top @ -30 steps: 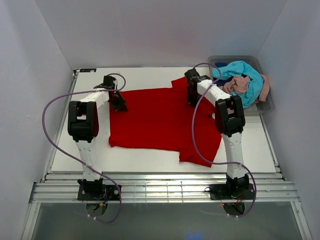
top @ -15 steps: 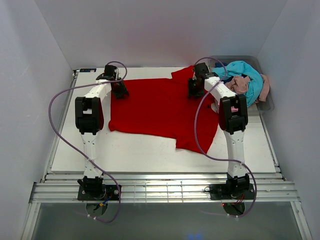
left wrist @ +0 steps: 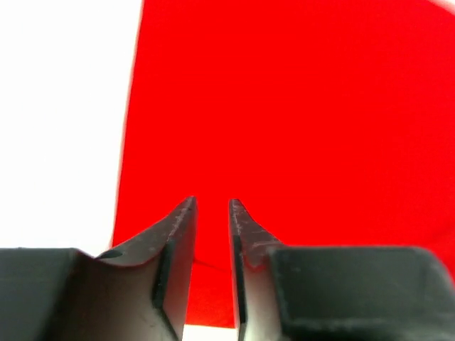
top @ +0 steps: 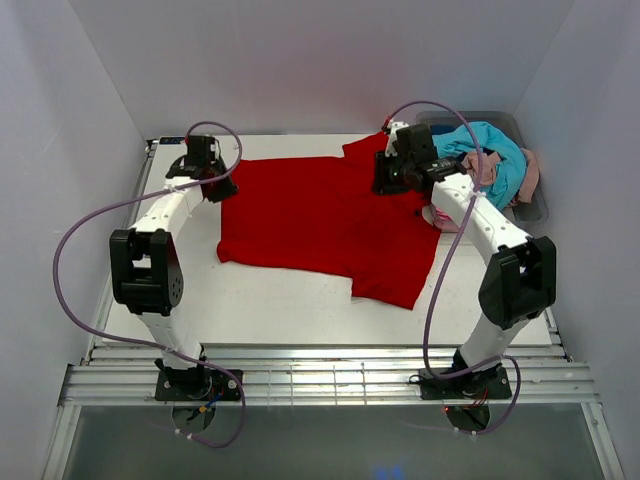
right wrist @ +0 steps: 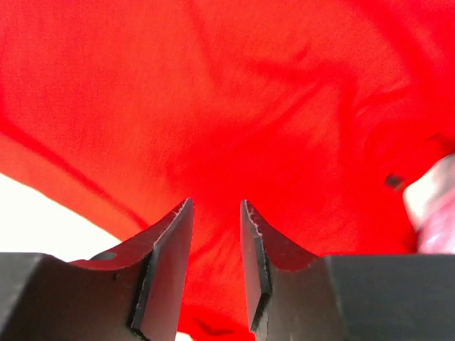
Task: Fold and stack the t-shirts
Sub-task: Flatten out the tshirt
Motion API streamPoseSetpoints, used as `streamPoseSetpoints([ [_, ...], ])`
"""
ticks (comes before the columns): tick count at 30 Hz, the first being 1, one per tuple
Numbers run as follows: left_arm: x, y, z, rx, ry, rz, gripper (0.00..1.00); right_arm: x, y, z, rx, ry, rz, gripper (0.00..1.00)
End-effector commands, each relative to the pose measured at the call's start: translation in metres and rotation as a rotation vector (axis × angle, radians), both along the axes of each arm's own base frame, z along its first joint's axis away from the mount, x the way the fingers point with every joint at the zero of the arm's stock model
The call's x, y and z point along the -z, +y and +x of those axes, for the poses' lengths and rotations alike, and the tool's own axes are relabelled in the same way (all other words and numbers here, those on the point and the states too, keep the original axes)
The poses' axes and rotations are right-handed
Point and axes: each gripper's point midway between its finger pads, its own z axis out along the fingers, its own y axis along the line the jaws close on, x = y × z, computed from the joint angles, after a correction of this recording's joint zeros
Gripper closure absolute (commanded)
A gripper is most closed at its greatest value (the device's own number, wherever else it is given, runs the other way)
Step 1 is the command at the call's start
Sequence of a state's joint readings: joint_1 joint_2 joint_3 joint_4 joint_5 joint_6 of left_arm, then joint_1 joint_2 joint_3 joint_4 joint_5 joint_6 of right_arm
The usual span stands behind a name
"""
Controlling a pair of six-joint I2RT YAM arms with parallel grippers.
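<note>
I noted the red t-shirt (top: 320, 225) spread flat on the surface (top: 290, 315), long axis running left to right. The left pincer (left wrist: 211, 206) and right pincer (right wrist: 216, 206) each hovered over its nearer far corner, jaws partly parted, holding nothing.

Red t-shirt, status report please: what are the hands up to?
Left hand open, empty. Right hand open, empty. Red t-shirt spread out, not yet folded. Nothing blocking it.
</note>
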State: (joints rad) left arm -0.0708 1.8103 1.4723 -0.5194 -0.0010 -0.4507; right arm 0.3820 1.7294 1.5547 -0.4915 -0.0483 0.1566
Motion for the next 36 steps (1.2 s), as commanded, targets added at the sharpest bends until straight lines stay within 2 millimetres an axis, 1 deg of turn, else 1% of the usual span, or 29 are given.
streamPoseSetpoints([
  [1,0.059,0.020,-0.043,-0.048,0.182,0.078,0.64,0.017,0.006,-0.037,-0.019,0.063,-0.028,0.62],
  [2,0.063,0.020,-0.048,-0.054,0.198,0.077,0.61,0.027,0.009,-0.051,-0.033,0.089,-0.043,0.61],
  [3,0.066,0.022,-0.054,-0.063,0.212,0.081,0.58,0.028,0.010,-0.057,-0.031,0.091,-0.048,0.60],
  [4,0.069,0.023,-0.060,-0.068,0.224,0.086,0.55,0.022,0.010,-0.065,-0.036,0.083,-0.040,0.59],
  [5,0.069,0.024,-0.062,-0.079,0.228,0.089,0.50,0.029,0.013,-0.076,-0.050,0.104,-0.047,0.59],
  [6,0.069,0.025,-0.064,-0.086,0.229,0.092,0.48,0.031,0.008,-0.079,-0.027,0.100,-0.069,0.58],
  [7,0.070,0.026,-0.067,-0.091,0.235,0.093,0.46,0.034,0.008,-0.085,-0.022,0.115,-0.067,0.58],
  [8,0.070,0.028,-0.067,-0.101,0.234,0.102,0.45,0.030,0.008,-0.091,-0.022,0.110,-0.058,0.58],
  [9,0.070,0.029,-0.069,-0.105,0.240,0.106,0.41,0.038,0.005,-0.100,-0.021,0.133,-0.064,0.57],
  [10,0.072,0.030,-0.070,-0.108,0.247,0.109,0.40,0.035,0.004,-0.105,-0.016,0.127,-0.052,0.57],
  [11,0.073,0.030,-0.071,-0.108,0.250,0.109,0.39,0.037,0.004,-0.109,-0.015,0.131,-0.051,0.57],
  [12,0.073,0.030,-0.071,-0.109,0.252,0.106,0.39,0.046,0.001,-0.116,-0.014,0.154,-0.060,0.57],
  [13,0.074,0.030,-0.071,-0.108,0.254,0.103,0.39,0.045,-0.001,-0.120,-0.011,0.149,-0.056,0.57],
  [15,0.074,0.030,-0.074,-0.112,0.256,0.103,0.39,0.056,-0.005,-0.130,-0.005,0.181,-0.063,0.57],
  [16,0.072,0.030,-0.074,-0.115,0.253,0.104,0.39,0.056,-0.005,-0.134,-0.006,0.181,-0.058,0.57],
  [18,0.067,0.031,-0.077,-0.122,0.240,0.106,0.39,0.063,-0.009,-0.145,-0.001,0.206,-0.061,0.57],
  [22,0.069,0.030,-0.085,-0.118,0.259,0.101,0.39,0.072,-0.012,-0.159,0.002,0.228,-0.061,0.57],
  [26,0.068,0.031,-0.095,-0.129,0.259,0.093,0.40,0.078,-0.016,-0.168,0.008,0.245,-0.069,0.57],
  [27,0.069,0.031,-0.098,-0.131,0.263,0.094,0.40,0.079,-0.017,-0.170,0.008,0.247,-0.071,0.57],
  [28,0.067,0.032,-0.099,-0.133,0.255,0.095,0.40,0.078,-0.017,-0.171,0.009,0.244,-0.070,0.57],
  [31,0.071,0.033,-0.103,-0.134,0.268,0.102,0.40,0.077,-0.018,-0.173,0.011,0.246,-0.068,0.57],
  [36,0.074,0.033,-0.105,-0.136,0.271,0.103,0.40,0.076,-0.018,-0.177,0.014,0.250,-0.065,0.57],
])
